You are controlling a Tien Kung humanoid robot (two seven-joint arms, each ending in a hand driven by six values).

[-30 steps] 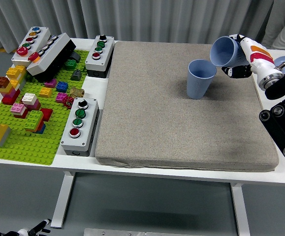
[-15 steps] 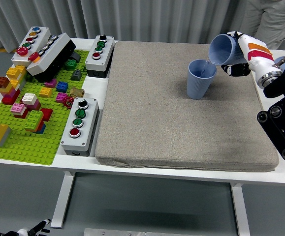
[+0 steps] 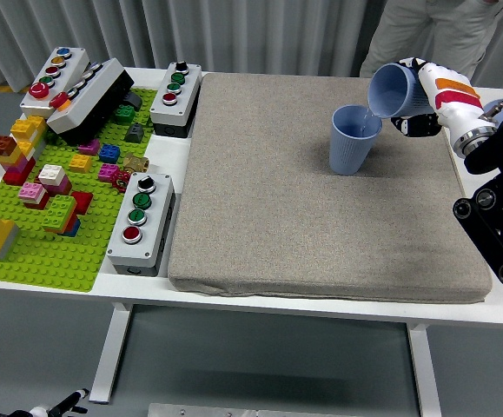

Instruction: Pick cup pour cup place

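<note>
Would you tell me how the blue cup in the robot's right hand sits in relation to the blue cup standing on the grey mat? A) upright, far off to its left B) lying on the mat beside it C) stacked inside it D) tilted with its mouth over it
D: the held cup in the right hand is tipped, its rim just above the opening of the standing cup on the mat.

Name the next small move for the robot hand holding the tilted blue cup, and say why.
Probably hold the tilt a moment, then roll the held cup back upright. The right robot hand has it tipped with its lip over the mouth of the standing cup on the grey mat, so the pour looks underway; whether it is empty cannot be seen. Placing comes after.
</note>
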